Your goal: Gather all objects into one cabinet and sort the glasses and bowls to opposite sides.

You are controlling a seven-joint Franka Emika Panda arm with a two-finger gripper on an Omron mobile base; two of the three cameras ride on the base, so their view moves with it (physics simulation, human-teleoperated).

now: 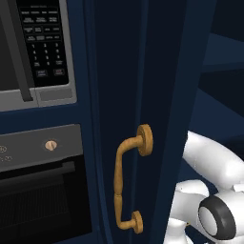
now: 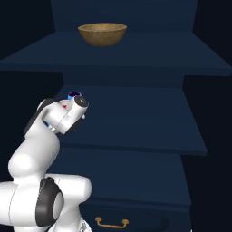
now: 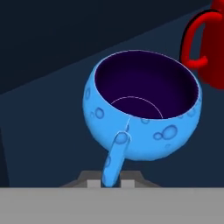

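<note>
My gripper [image 3: 109, 183] is pinched on the handle of the light-blue cup [image 3: 142, 109], fingers pressed close either side of it. The handle's long axis runs back toward my hand, the dark mouth tilted up at the camera. I see the arm [image 2: 59, 118] reaching onto the middle shelf [image 2: 136, 122] of the cabinet [image 1: 124, 71]. A red mug [image 3: 210, 48] stands beyond; the wooden bowl [image 2: 102, 34] sits upright a shelf higher.

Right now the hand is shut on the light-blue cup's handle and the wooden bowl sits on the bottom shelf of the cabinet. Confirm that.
Not quite. The wooden bowl sits on the top shelf, as the right base view shows. The hand is indeed shut on the light-blue cup's handle.
</note>
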